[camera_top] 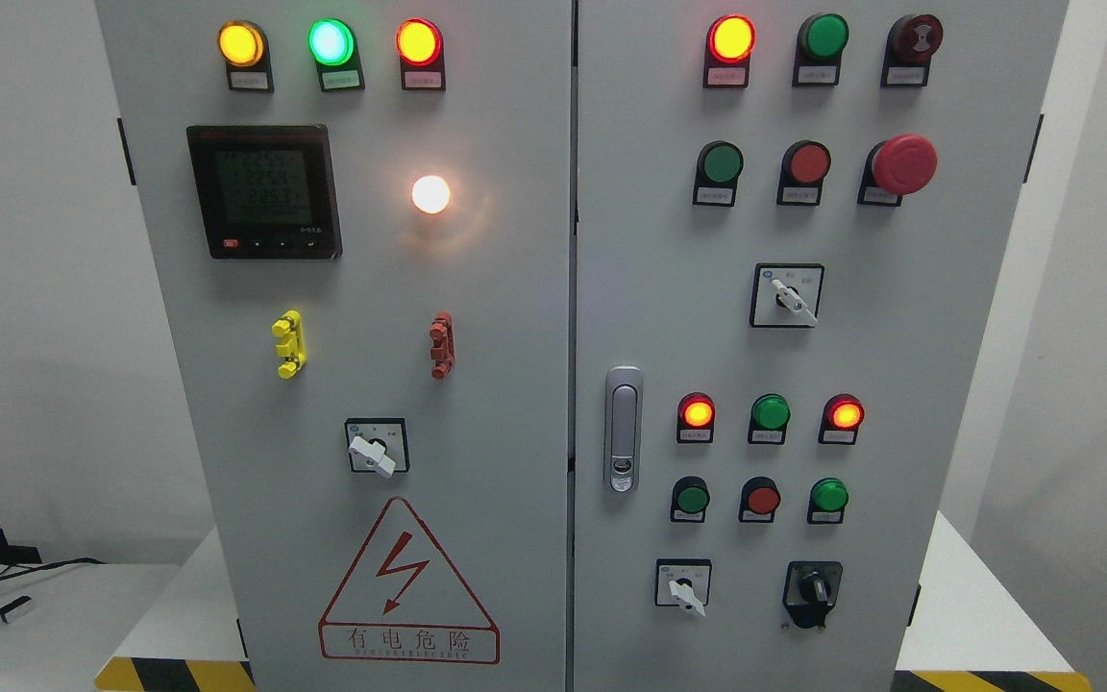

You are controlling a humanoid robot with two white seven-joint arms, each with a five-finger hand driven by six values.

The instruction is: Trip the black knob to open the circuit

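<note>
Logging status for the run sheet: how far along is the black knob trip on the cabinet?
Done: nothing visible. The black rotary knob at the lower right of the grey metal cabinet door stands untouched, and the round red indicator lamps above are lit. In hand: nothing; neither robot hand is in view. Left: reach in, grasp the knob, turn it.

The cabinet [496,288] is matt grey painted metal, smooth. Its door latch [623,428] looks like bright, glossy metal. The black knob [812,588] and red mushroom button [904,163] look like smooth plastic; the lamps [331,42] have glossy lenses.
</note>
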